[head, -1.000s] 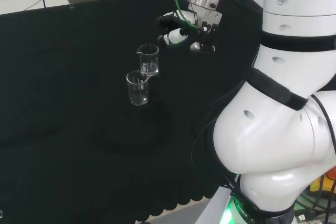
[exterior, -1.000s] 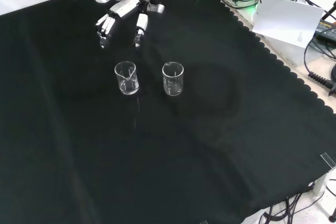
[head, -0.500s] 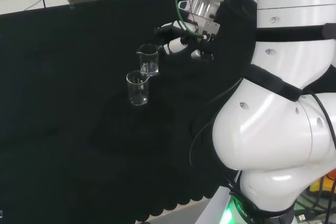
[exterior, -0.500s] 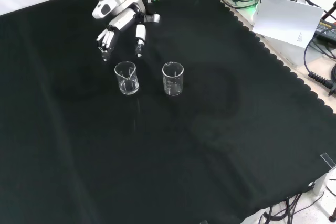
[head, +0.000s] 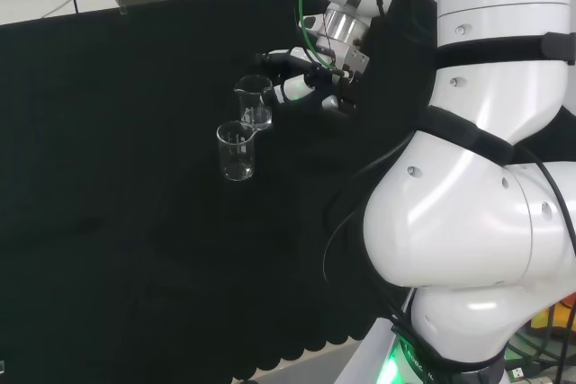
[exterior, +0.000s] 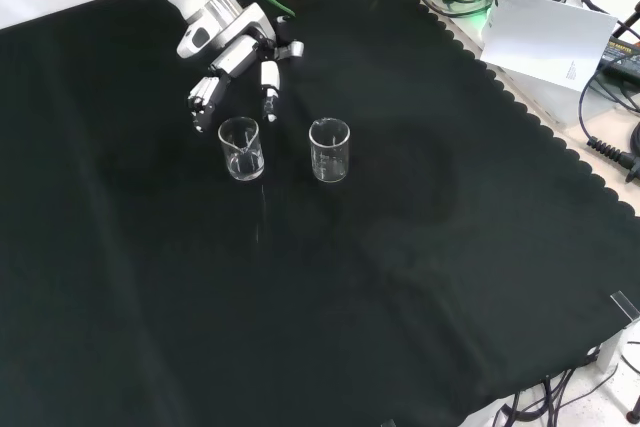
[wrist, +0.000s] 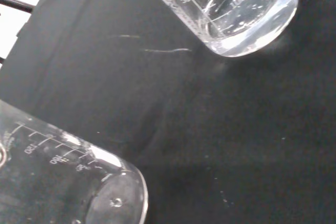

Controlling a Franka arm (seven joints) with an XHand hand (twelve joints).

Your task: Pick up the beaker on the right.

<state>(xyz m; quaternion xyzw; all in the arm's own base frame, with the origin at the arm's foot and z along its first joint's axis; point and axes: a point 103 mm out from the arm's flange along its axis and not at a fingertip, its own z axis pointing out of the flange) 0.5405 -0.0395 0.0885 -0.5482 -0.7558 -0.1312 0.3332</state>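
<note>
Head view: robot hand [head: 301, 85] just at 3 o'clock of the farther beaker [head: 254, 102], fingers relaxed and spread, gripping nothing; nearer beaker [head: 237, 151] at 7 o'clock of it.

Front view: hand at 12 o'clock of the left beaker; right-hand beaker, well apart at 3 o'clock.

Wrist view: both upright on the desk [exterior: 400, 247] (one holds a little clear liquid).

Black cloth [exterior: 400, 247], scalloped edge. Two clear glass beakers [exterior: 241, 148] [exterior: 329, 149], white graduation marks in wrist view. Hand [exterior: 235, 57] black and white. Arm [head: 486, 132] white with black bands, green cable [head: 310, 38] at 12 o'clock.
</note>
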